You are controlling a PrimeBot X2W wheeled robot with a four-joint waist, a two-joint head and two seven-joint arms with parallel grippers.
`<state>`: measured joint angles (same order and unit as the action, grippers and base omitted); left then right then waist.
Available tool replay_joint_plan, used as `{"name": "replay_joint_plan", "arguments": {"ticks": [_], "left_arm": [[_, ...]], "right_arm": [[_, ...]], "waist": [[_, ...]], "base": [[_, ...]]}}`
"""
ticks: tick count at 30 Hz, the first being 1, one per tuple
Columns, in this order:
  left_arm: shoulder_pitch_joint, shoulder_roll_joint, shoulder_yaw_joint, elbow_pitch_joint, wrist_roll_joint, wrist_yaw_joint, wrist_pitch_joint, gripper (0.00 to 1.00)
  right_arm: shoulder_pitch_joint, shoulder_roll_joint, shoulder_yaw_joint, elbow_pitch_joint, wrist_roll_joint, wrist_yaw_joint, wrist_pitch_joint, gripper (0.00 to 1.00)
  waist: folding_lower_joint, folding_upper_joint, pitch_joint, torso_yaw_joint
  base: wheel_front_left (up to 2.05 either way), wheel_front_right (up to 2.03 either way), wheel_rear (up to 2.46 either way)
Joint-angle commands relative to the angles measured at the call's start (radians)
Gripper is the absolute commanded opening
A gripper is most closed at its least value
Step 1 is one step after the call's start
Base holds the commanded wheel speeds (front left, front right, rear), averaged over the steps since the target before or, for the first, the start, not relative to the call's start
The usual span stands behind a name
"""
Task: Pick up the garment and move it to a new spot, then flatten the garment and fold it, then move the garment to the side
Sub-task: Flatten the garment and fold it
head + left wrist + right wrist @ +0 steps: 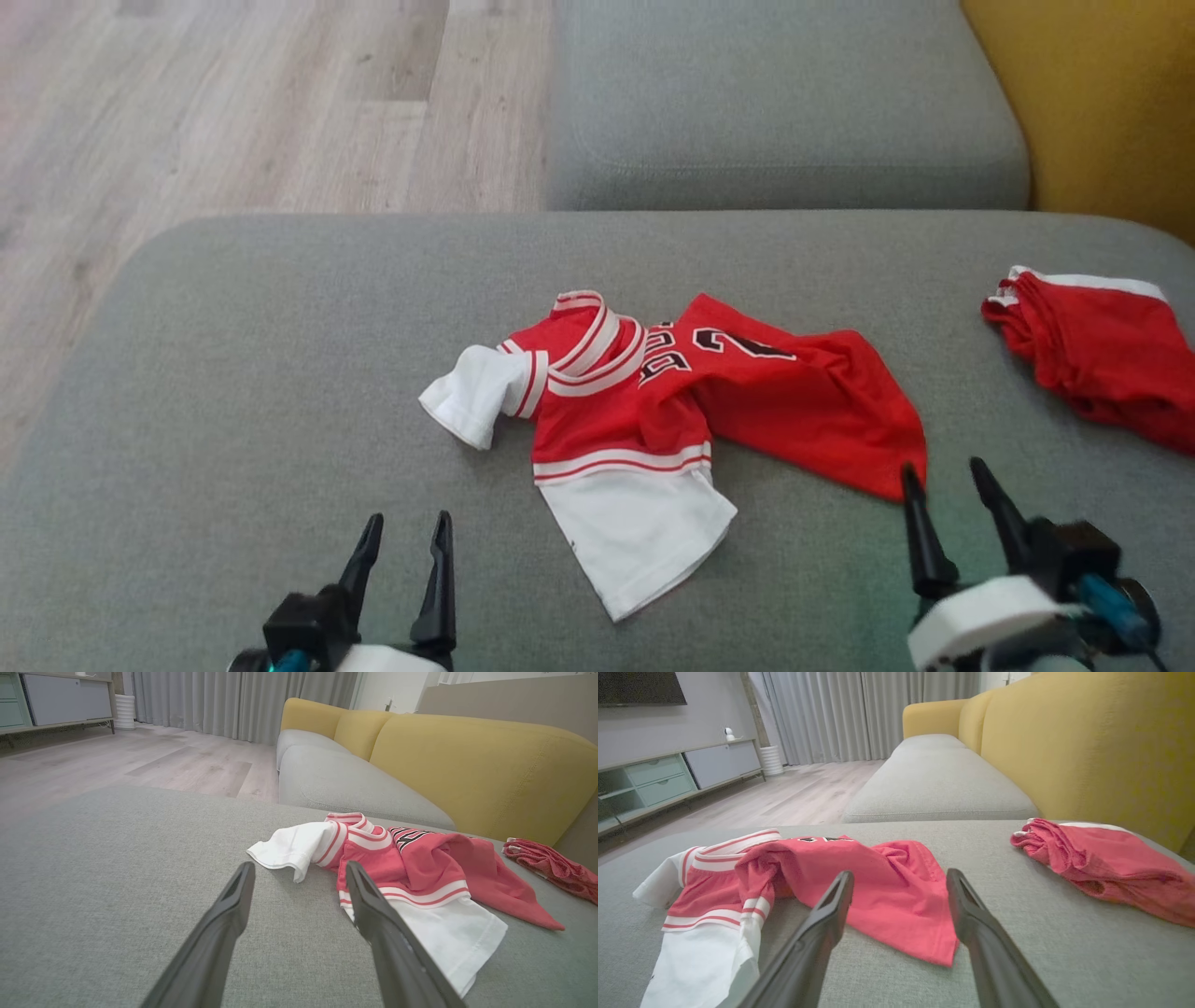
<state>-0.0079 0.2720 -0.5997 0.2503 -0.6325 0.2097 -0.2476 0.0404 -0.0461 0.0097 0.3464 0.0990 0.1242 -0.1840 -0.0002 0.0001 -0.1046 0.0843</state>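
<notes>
Hovering left gripper (409,515): fingers spread wide, nothing between them, low over bare grey fabric just short of the jersey (607,420) and its white lower panel.
Right gripper (941,467): jaws just as wide and empty, with the tips right at the jersey's red hem corner. From the wrist view that corner lies under the gap between the fingers. I can't tell whether the nearer tip touches the cloth.
Jersey: a red basketball top with white trim and black numerals, lying crumpled near the middle of the seat cushion (233,373). One white sleeve sticks out toward the robot's left, the striped collar is bunched on top, and the red body is twisted out to the right.
Seat cushion: grey, broad, rounded at the corners, carrying everything.
Red garment (1102,355): white-edged and bunched up, well apart from the jersey at the cushion's far right.
Second cushion (784,103): grey, set beyond the first.
Backrest (1102,103): mustard yellow, along the right.
Floor (233,103): pale wood planks to the left.
Curtains (243,700): grey, hanging full length at the far wall.
Cabinet (663,777): a low unit with pale green drawers.
</notes>
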Motion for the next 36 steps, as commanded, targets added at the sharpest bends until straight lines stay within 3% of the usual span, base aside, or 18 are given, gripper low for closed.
{"name": "replay_joint_plan", "arguments": {"ticks": [1,28,36], "left_arm": [[-0.026,0.001,0.028,-0.022,0.003,-0.005,-0.010,1.00],[-0.029,0.012,0.018,-0.014,0.007,-0.002,-0.008,1.00],[-0.072,-0.068,-0.107,0.030,0.023,-0.065,0.076,1.00]], "right_arm": [[-0.024,-0.004,0.014,-0.050,0.006,0.007,0.002,1.00],[0.025,-0.004,0.004,-0.102,0.051,0.007,0.018,1.00],[0.003,-0.004,-0.006,-0.106,0.039,0.007,0.028,1.00]], "waist": [[0.0002,-0.0001,-0.006,0.001],[0.0002,-0.0001,0.000,-0.003],[0.0002,-0.0001,0.052,-0.026]], "base": [[0.00,0.00,0.00],[0.00,0.00,0.00],[0.00,0.00,0.00]]}}
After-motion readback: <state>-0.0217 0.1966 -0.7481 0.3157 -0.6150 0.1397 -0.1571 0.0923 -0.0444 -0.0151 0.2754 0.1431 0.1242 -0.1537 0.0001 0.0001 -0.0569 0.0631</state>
